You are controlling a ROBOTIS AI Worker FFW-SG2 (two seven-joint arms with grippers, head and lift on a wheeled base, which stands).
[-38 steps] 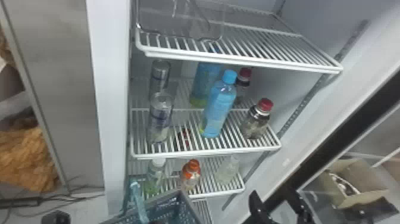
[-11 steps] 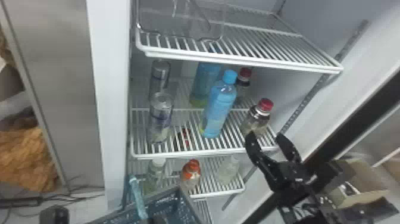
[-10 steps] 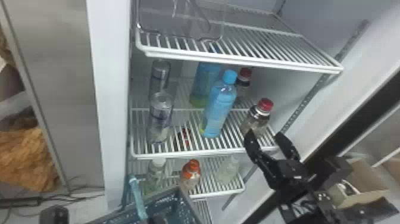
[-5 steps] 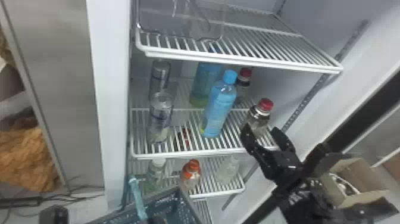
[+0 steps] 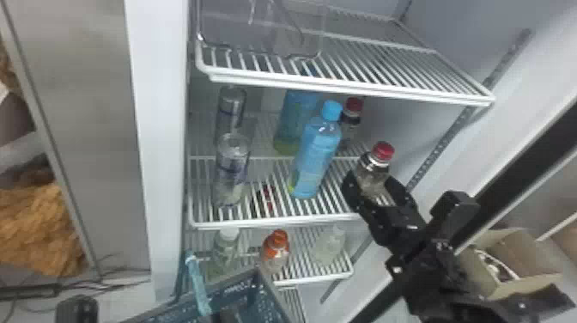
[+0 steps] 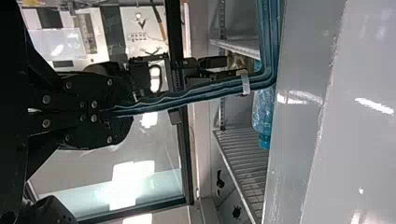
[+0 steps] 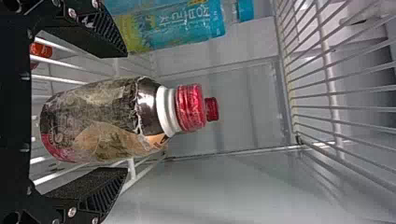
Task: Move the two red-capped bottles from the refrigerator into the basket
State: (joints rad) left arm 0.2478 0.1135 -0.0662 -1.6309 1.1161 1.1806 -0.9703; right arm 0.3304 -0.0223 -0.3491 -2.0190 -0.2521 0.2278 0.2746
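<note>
Here, red-capped bottle [image 5: 375, 164], right claw [image 5: 372, 182] spread around it

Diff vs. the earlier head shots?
Right claw moved up and inward from the lower right; its open fingers now straddle the nearer red-capped bottle. Basket crept slightly up in the head view compared with the first shot. No bottle grabbed or released. Unchanged: both red-capped bottles and the front blue bottle stand where they were.

A gray panel [image 5: 86, 107] rises at left beside an orange-brown heap [image 5: 40, 227]; cables [image 5: 32, 290] cross the lower-left floor [image 5: 126, 296]; a cardboard box [image 5: 526, 257] sits lower right.
</note>
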